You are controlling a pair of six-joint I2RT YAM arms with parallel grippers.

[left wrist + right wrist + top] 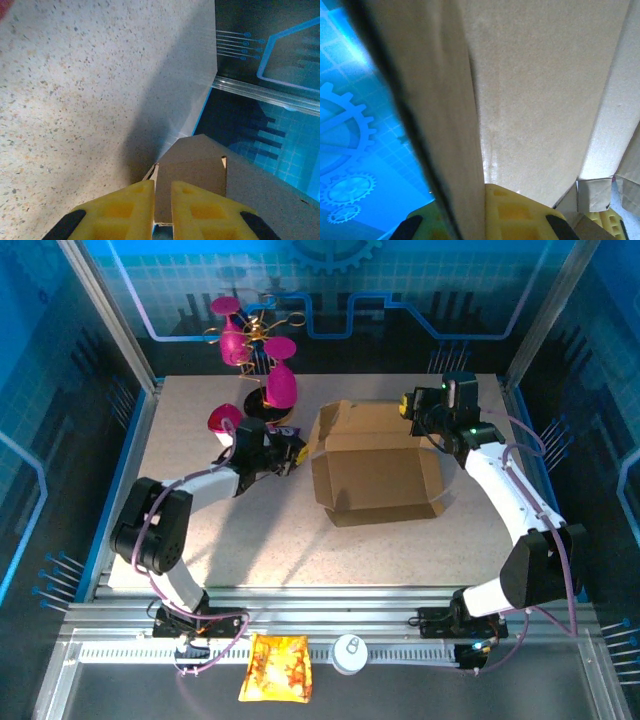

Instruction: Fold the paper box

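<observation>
A: Left gripper (290, 452)?
B: Part open at the paper box's (375, 470) left edge.
A: Box?
B: Sat between both grippers, flaps open.
A: Right gripper (415, 405)?
B: At the box's far-right corner, clamped on cardboard.

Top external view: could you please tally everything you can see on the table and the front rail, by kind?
Robot arms: 2
Paper box: 1
Pink-petalled wire ornament: 1
Yellow snack packet: 1
White round object: 1
Pink-and-white object: 1
Purple packet: 1
Total: 8
</observation>
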